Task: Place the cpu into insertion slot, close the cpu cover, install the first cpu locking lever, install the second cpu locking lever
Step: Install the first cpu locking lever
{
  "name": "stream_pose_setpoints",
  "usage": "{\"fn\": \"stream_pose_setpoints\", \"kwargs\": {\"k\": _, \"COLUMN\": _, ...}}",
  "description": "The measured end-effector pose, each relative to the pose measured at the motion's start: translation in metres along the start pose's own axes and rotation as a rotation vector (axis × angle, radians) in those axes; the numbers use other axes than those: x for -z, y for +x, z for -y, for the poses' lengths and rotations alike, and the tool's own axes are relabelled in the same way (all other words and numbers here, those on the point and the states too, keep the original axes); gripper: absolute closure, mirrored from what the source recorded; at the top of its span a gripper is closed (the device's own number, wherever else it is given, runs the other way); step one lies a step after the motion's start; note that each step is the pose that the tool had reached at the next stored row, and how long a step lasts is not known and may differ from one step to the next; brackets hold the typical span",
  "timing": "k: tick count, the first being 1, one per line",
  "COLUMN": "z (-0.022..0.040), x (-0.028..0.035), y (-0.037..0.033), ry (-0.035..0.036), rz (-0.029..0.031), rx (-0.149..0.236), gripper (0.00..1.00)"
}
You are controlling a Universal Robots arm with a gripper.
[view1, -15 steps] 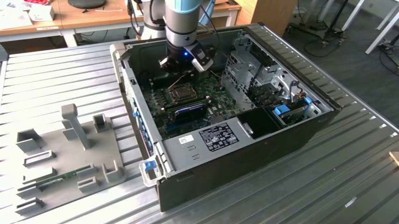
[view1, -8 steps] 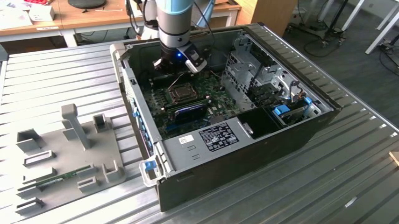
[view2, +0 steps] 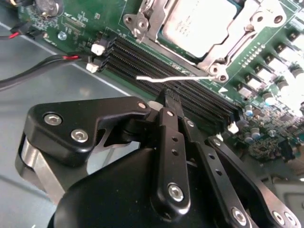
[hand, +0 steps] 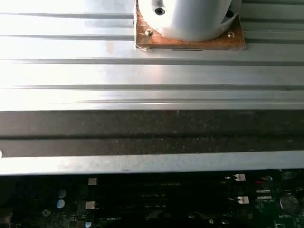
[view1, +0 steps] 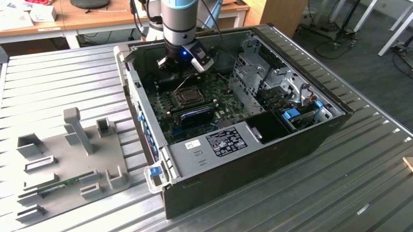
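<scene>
I saw an open computer case [view1: 303, 140] lying on a ribbed metal table [view1: 58, 77]. Inside it sat a green circuit board [view1: 169, 113] with long black memory slots [view2: 190, 92], and red and black wires [view2: 45, 64] ran beside them. A grey fixture plate [view1: 71, 164] with upright blocks lay on the table toward the exterior view's left. A wooden desk [view1: 96, 17] stood behind.

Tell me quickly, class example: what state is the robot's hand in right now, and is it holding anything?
Hand: shut, fingertips together, holding nothing, above the memory slots beside the cpu.
</scene>
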State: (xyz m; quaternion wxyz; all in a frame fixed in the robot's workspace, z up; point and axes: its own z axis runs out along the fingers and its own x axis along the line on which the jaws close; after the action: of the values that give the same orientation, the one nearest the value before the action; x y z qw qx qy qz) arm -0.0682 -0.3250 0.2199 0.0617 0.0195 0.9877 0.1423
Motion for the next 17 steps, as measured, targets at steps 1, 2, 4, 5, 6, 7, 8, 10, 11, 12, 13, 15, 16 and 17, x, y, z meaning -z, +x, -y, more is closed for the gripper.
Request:
{"fn": "stream_pose_setpoints", "kwargs": {"k": 1, "z": -0.0004, "x": 0.0014, "y": -0.0002, "ry": 0.0009, "rz": 0.0000, "rx": 0.000, "gripper": 0.90}}
{"fn": "stream_pose_setpoints", "kwargs": {"k": 2, "z": -0.0007, "x": 0.0025, "y": -0.0003, "ry": 0.0015, "rz": 0.0002, "rx": 0.000, "gripper": 0.90}}
{"fn": "stream_pose_setpoints", "kwargs": {"k": 4, "z": -0.0007, "x": 0.0040, "y": -0.0004, "ry": 0.0025, "rz": 0.0008, "rx": -0.002, "gripper": 0.90}}
{"fn": "stream_pose_setpoints", "kwargs": {"k": 5, "z": -0.0005, "x": 0.0043, "y": -0.0005, "ry": 0.0039, "rz": 0.0011, "rx": -0.003, "gripper": 0.90}}
{"fn": "stream_pose_setpoints", "kwargs": {"k": 6, "z": -0.0002, "x": 0.0045, "y": -0.0006, "ry": 0.0070, "rz": 0.0019, "rx": -0.004, "gripper": 0.90}}
{"fn": "stream_pose_setpoints", "kwargs": {"k": 7, "z": 0.0000, "x": 0.0047, "y": -0.0007, "ry": 0.0116, "rz": 0.0025, "rx": -0.006, "gripper": 0.90}}
{"fn": "stream_pose_setpoints", "kwargs": {"k": 8, "z": 0.0002, "x": 0.0049, "y": -0.0007, "ry": 0.0174, "rz": 0.0031, "rx": -0.007, "gripper": 0.90}}
{"fn": "stream_pose_setpoints", "kwargs": {"k": 10, "z": 0.0007, "x": 0.0052, "y": -0.0007, "ry": 0.0286, "rz": 0.0048, "rx": -0.010, "gripper": 0.90}}
{"fn": "stream_pose_setpoints", "kwargs": {"k": 11, "z": 0.0009, "x": 0.0053, "y": -0.0007, "ry": 0.0348, "rz": 0.0056, "rx": -0.012, "gripper": 0.90}}
{"fn": "stream_pose_setpoints", "kwargs": {"k": 12, "z": 0.0010, "x": 0.0054, "y": -0.0007, "ry": 0.0401, "rz": 0.0063, "rx": -0.013, "gripper": 0.90}}
{"fn": "stream_pose_setpoints", "kwargs": {"k": 13, "z": 0.0011, "x": 0.0054, "y": -0.0007, "ry": 0.0435, "rz": 0.0068, "rx": -0.014, "gripper": 0.90}}
{"fn": "stream_pose_setpoints", "kwargs": {"k": 15, "z": 0.0012, "x": 0.0054, "y": -0.0008, "ry": 0.0453, "rz": 0.0073, "rx": -0.016, "gripper": 0.90}}
{"fn": "stream_pose_setpoints", "kwargs": {"k": 16, "z": 0.0012, "x": 0.0054, "y": -0.0009, "ry": 0.0455, "rz": 0.0074, "rx": -0.016, "gripper": 0.90}}
{"fn": "stream_pose_setpoints", "kwargs": {"k": 17, "z": 0.0011, "x": 0.0053, "y": -0.0013, "ry": 0.0456, "rz": 0.0075, "rx": -0.016, "gripper": 0.90}}
